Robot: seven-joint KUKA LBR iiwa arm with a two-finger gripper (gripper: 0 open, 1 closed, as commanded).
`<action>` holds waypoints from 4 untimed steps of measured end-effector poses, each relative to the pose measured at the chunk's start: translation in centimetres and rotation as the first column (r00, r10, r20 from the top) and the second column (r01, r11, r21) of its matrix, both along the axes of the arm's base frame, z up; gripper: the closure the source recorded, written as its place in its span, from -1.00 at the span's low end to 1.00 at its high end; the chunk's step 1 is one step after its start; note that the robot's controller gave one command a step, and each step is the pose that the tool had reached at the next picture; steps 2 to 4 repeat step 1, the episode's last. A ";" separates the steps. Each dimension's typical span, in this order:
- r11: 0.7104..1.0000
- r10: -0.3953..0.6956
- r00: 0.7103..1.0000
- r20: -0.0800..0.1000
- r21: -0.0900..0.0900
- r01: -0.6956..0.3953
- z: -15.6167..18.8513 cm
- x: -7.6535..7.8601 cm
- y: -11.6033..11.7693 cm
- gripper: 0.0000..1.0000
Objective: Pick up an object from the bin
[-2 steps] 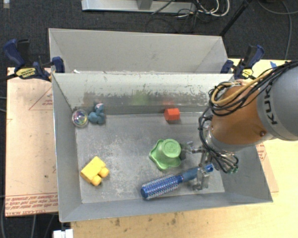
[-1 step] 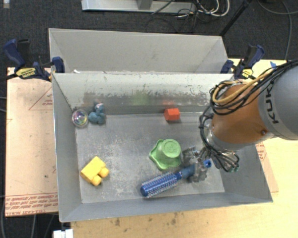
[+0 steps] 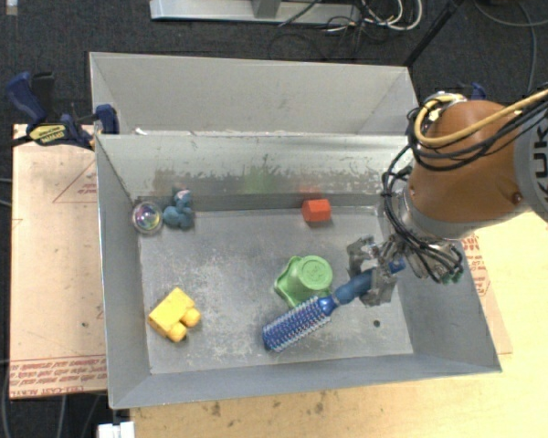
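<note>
Your pincer (image 3: 370, 274) is hanging at the handle of the brush (image 3: 299, 324) lying to its left, probably light and stiff, best gripped there; clamping or not, I cannot tell.

Grey bin (image 3: 228, 263) holds brush (image 3: 297, 325), green cup (image 3: 303, 279), yellow block (image 3: 173, 315), red cube (image 3: 317, 210), ball (image 3: 147, 217).

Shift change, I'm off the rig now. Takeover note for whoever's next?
Hand: low on the right side of the bin, at the handle tip of the blue brush. Grip can't be confirmed.
Things: the brush lies flat on the floor, with the green cup on its side just behind it. Orange block at the back wall, yellow block front left, blue toy and shiny ball back left.
Done: nothing lifted yet.
Left: confirm a grasp on the brush handle, then lift it out.
</note>
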State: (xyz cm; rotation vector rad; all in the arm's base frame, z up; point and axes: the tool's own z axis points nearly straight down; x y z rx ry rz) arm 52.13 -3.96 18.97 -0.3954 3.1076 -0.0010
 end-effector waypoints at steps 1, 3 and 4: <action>0.999 0.047 0.999 -0.001 -0.001 -0.047 5.1 0.6 -0.7 1.00; 0.999 0.047 0.999 -0.001 -0.001 -0.047 5.1 0.6 -0.7 1.00; 0.999 0.047 0.999 -0.001 -0.001 -0.047 5.1 0.6 -0.7 1.00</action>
